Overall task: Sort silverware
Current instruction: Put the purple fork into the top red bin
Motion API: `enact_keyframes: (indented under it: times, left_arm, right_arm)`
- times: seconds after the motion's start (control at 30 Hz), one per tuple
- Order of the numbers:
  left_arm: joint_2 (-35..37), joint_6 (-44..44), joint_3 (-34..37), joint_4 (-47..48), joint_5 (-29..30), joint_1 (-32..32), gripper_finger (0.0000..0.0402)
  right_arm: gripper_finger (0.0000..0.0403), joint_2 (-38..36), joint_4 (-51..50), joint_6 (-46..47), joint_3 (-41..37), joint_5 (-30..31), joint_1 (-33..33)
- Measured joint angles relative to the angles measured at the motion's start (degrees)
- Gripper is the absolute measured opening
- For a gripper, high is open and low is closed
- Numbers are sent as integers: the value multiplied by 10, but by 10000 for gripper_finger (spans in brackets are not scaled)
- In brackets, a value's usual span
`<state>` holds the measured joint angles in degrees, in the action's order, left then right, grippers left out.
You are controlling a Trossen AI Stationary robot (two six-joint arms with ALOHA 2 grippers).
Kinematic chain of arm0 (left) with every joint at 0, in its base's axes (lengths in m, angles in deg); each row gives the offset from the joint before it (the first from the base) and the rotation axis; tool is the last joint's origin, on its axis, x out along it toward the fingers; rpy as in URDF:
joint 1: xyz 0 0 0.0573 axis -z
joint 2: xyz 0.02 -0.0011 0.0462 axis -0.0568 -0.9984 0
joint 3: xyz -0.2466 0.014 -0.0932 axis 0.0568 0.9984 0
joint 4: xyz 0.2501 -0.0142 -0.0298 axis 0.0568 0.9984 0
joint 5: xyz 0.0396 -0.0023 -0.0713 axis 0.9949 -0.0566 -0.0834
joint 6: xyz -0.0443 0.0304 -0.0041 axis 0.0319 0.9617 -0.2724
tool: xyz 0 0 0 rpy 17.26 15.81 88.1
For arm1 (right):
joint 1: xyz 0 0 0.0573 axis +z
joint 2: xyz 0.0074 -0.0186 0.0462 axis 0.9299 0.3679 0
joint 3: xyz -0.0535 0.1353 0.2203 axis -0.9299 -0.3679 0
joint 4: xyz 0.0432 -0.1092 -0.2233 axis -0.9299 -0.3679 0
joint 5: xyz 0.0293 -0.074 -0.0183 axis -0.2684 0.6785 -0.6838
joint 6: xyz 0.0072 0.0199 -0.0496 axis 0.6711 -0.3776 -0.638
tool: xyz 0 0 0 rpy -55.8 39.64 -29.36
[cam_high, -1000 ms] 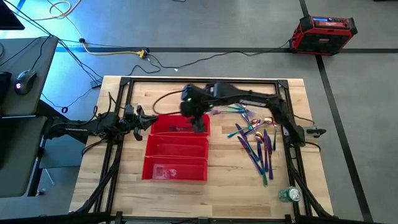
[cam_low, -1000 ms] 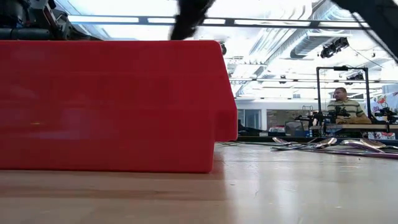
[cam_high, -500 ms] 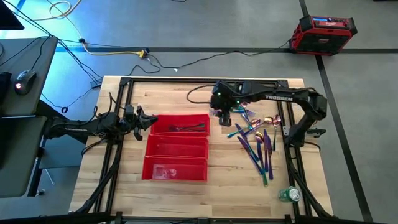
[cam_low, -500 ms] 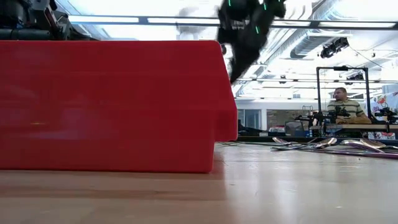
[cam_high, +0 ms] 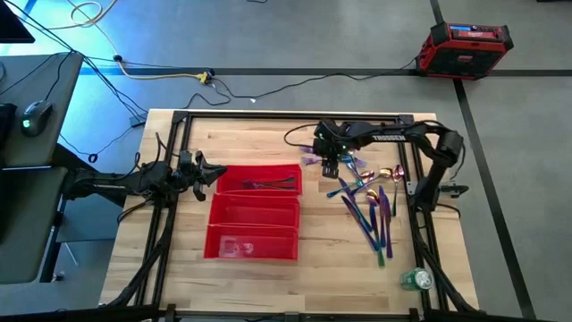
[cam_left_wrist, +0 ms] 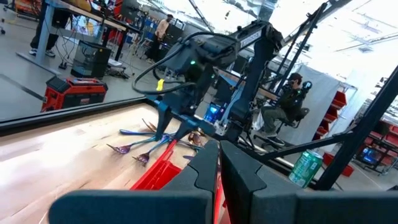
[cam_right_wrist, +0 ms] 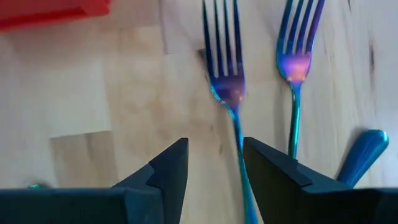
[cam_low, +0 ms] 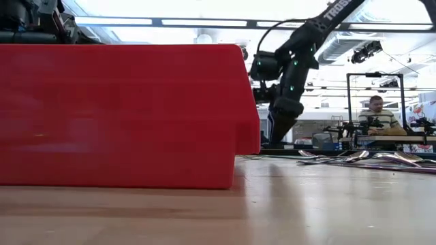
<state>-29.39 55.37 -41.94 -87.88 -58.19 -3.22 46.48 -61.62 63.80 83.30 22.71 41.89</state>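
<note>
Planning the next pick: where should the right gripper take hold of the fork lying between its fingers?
Probably the thin handle just behind the head of the fork, coming straight down. It lies flat on the table, and the right gripper is open, already straddling that handle, one side each.

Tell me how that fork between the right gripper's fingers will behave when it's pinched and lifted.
The fork looks like thin metal, so probably stiff and light. Its glossy handle may slip or pivot between the open right gripper. It lies flat on the table, so getting under it could be awkward.
</note>
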Motion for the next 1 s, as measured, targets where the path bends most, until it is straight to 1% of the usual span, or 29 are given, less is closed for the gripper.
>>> enact_keyframes:
  times: [0.1, 0.17, 0.3, 0.4, 0.5, 0.53, 0.67, 0.77, 0.9, 1.0]
  left_arm:
    - [0, 0, 0, 0, 0, 0, 0]
    - [0, 0, 0, 0, 0, 0, 0]
    - [0, 0, 0, 0, 0, 0, 0]
    - [0, 0, 0, 0, -1, 0, 0]
    - [0, 0, 0, 1, -2, 0, 0]
    - [0, 0, 0, 0, -3, 0, 0]
    - [0, 0, 0, 0, -4, 0, 0]
    - [0, 0, 0, 1, -4, 0, 0]
    - [0, 0, 0, 0, -4, 0, 0]
    - [0, 0, 0, -2, -4, 0, 0]
  right_arm:
    - [142, 22, 15, -18, 0, 0, -7]
    - [141, 38, 25, -21, 0, 14, -9]
    - [120, 62, 31, -22, 3, 21, -15]
    - [83, 74, 27, -18, 4, 14, -21]
    - [24, 75, 26, -1, 4, 16, -25]
    - [13, 74, 26, 5, 4, 16, -27]
    - [4, 51, 22, 42, 1, 34, -26]
    - [2, 16, -8, 70, 2, 50, -28]
    - [1, -44, -19, 103, 29, 53, -22]
    - [1, -76, -15, 109, 50, 53, -1]
